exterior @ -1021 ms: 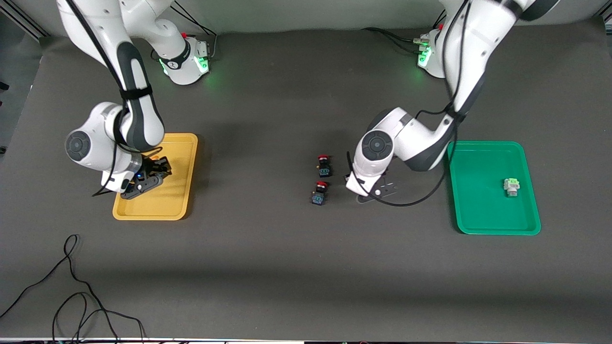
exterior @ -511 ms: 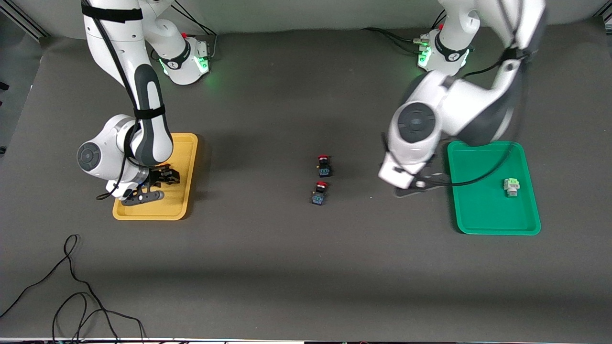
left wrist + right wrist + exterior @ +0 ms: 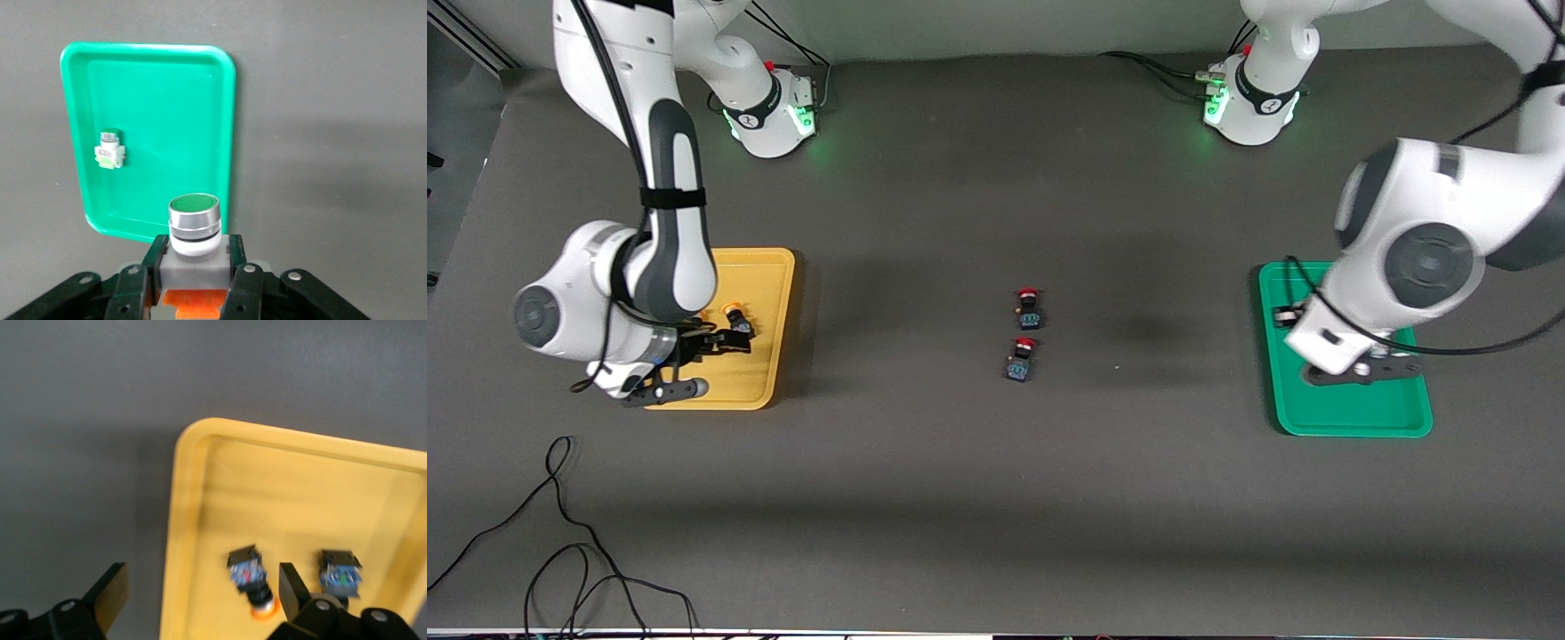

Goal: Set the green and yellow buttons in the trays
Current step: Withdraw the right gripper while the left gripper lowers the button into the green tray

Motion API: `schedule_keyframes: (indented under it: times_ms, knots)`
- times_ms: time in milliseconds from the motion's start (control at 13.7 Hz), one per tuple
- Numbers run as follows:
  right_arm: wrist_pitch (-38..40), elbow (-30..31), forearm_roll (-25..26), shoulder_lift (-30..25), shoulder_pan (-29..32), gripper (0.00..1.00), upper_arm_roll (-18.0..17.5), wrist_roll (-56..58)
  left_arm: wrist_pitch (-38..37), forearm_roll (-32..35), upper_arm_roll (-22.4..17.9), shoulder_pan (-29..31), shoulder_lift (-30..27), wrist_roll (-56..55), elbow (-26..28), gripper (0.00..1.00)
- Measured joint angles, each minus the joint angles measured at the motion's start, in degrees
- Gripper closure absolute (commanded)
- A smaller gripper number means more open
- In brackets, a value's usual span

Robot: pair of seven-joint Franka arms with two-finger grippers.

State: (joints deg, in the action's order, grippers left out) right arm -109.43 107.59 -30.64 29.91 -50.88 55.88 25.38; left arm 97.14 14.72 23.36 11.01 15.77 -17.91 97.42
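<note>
Clamped in my left hand is a green button, its green cap pointing away from my wrist, held up in the air over the green tray. Below that hand, inside the same tray, a second green button lies on its side. My right hand hangs with its fingers spread apart and nothing between them, over the corner of the yellow tray that lies toward the front camera. Directly under it, two yellow buttons lie side by side on the tray floor, one between my fingers' line and one just beside it. Two red-capped buttons sit on the counter between my two hands, well apart from both trays.
</note>
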Motion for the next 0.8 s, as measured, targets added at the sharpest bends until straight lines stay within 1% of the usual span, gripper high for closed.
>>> schedule_keyframes:
  times_ms: [73, 219, 438, 657, 803]
  knots:
    - [4.52, -3.74, 0.76, -0.26, -0.33, 0.0, 1.23, -1.07, 1.16, 0.02, -0.03, 1.78, 0.0, 3.1, 0.78, 1.0]
    - [11.51, -10.12, 2.2, -0.76, -1.02, 0.0, 3.73, -2.14, 5.98, 0.03, -0.07, 5.45, 0.04, 8.12, 3.67, 1.0]
    - [19.51, -18.2, 4.68, -1.39, -1.14, 0.0, 6.22, -2.43, 16.63, 0.31, -0.15, 9.91, 0.18, 12.19, 10.9, 1.0]
    - [24.0, -23.34, 6.65, -1.7, -1.15, 0.0, 7.89, -2.48, 31.19, 0.44, -0.28, 14.87, 1.0, 15.62, 20.9, 1.0]
    - [24.63, -24.66, 8.94, -2.83, -1.15, 0.0, 7.97, -4.12, 37.91, 0.63, -0.35, 17.34, 3.01, 16.36, 25.53, 1.0]
